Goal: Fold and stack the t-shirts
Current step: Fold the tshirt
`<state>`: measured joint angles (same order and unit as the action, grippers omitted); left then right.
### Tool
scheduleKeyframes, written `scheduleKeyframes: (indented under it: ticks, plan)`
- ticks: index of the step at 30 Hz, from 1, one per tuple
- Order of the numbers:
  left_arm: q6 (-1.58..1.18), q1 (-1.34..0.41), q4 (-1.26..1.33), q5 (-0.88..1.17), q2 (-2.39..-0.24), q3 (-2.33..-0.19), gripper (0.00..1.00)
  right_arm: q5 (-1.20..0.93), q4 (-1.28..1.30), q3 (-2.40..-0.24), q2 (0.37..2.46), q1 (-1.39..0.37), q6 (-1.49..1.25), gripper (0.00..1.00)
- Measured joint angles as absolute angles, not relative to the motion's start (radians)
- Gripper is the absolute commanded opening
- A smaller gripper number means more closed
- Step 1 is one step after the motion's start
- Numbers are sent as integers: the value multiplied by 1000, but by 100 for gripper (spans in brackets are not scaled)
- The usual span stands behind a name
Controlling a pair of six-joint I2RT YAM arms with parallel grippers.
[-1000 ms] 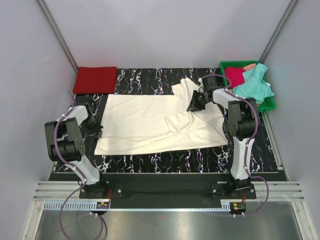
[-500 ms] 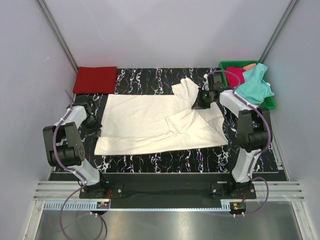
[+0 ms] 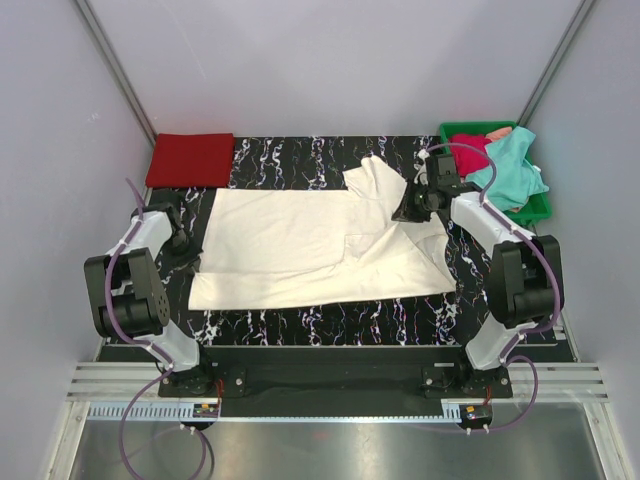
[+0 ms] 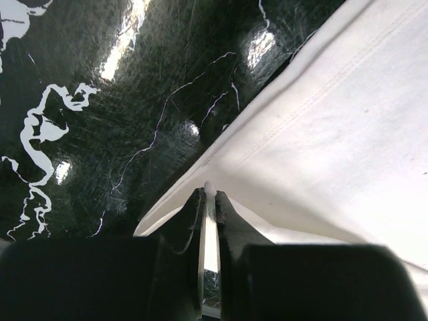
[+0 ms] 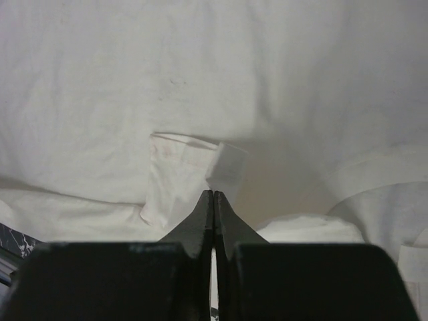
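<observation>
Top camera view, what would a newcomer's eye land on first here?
A large cream-white t-shirt spread across the black marbled table, the left gripper pinching its left edge and the right gripper shut on its far right part. A folded red t-shirt lies far left; a green tray far right holds a teal t-shirt.

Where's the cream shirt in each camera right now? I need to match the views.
Top external: the cream shirt lies spread across the middle of the table.
Left wrist: the shirt takes the right half, its edge running diagonally.
Right wrist: the shirt fills nearly the whole picture.
Shared landmark: the black marbled tabletop, only a sliver at the right wrist's lower left.
</observation>
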<state>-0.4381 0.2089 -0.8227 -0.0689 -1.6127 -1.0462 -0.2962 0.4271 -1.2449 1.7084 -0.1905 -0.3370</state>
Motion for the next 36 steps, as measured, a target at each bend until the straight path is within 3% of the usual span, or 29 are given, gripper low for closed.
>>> scheduleKeyframes:
  ticks: [36]
  plan:
    - [-437,190,-791,-53,-1750,-1172,0,-254,462,-1148,1555,-109,-337,0]
